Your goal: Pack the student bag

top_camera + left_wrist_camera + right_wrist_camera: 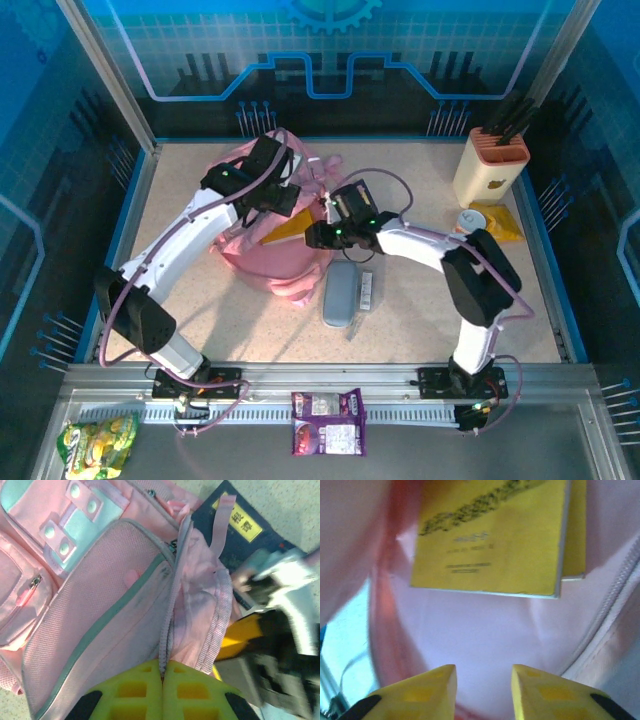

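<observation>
Student bag (255,258) lies centre-left on the tabletop (410,325) in the top view. Its long axis runs roughly top to bottom of frame, w/ the open mouth at its lower end, facing the bottom of frame. Left gripper (162,669) is fully closed, pinching the zip edge of the main opening btwn its pads so the mouth gapes. In the left wrist view that seam runs up the middle of frame. Yellow book (492,535) sits against the pink lining, upper centre of the right wrist view. Right gripper (484,672) is at the mouth, jaws partly apart w/ nothing btwn them, and the book is ahead of the fingers, not touching. So the bag's inside lies straight ahead of the right gripper, i.e. toward frame left in the top view, and the right arm is the nearer one for anything going in. Dark blue book (240,532) w/ a yellow label lies beside the bag, upper right of the left wrist view, w/ a pink strap across it. Grey pencil case (340,293) lies just below the right gripper in the top view, near the bag's lower right. It's prob. the easiest next item to reach, tho that's a guess.
</observation>
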Tool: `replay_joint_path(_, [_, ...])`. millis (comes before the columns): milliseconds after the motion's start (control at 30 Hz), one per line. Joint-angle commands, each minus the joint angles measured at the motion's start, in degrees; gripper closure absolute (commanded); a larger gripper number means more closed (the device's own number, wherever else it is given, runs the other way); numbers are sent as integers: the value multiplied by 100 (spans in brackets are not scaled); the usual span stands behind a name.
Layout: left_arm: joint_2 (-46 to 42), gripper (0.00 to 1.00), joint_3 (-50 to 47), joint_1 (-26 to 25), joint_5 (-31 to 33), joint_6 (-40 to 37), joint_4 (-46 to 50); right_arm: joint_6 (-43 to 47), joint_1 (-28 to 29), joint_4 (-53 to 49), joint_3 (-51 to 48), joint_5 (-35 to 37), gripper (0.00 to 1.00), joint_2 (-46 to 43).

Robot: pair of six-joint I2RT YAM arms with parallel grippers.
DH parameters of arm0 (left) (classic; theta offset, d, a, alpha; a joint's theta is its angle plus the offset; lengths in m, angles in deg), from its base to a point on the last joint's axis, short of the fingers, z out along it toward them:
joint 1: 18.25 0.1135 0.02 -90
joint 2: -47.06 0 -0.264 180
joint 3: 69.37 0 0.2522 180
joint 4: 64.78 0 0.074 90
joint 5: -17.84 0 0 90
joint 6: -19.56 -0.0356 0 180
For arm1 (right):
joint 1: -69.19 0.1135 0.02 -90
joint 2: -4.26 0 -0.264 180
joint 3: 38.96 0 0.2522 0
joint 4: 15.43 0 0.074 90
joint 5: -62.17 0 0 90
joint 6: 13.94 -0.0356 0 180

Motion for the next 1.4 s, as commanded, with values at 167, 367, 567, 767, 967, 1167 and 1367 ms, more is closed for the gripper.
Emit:
replay_joint_path(167, [-396, 100, -733, 38, 291, 29, -130, 184, -575, -311, -650, -788, 56, -1289])
replay_joint_path(367, [-443, 100, -1369, 37, -36, 624, -188, 589, -978, -1030, -973, -535, 50, -1991])
replay_joint_path(567, [-440, 96, -2026, 24, -682, 879, -633, 654, -1489, -1283, -1302, -651, 46, -2172])
replay_joint_path(767, [-620, 56, -2049, -187, -1079, 1286, -778, 823, -1759, -1417, -1265, -667, 41, -2018])
replay_joint_path(967, [-1157, 27, -2401, -610, -2131, 2533, -2456, 995, -2066, -1615, -677, -824, 34, -1203])
replay_joint_path(1167, [-1066, 1, -2462, -1004, -2424, 3975, -3929, 933, -2454, -1664, -48, -599, 28, -312])
replay_joint_path(1367, [-556, 1, -2114, -1168, -2416, 5298, -4429, 900, -2706, -1853, 556, -599, 27, 488])
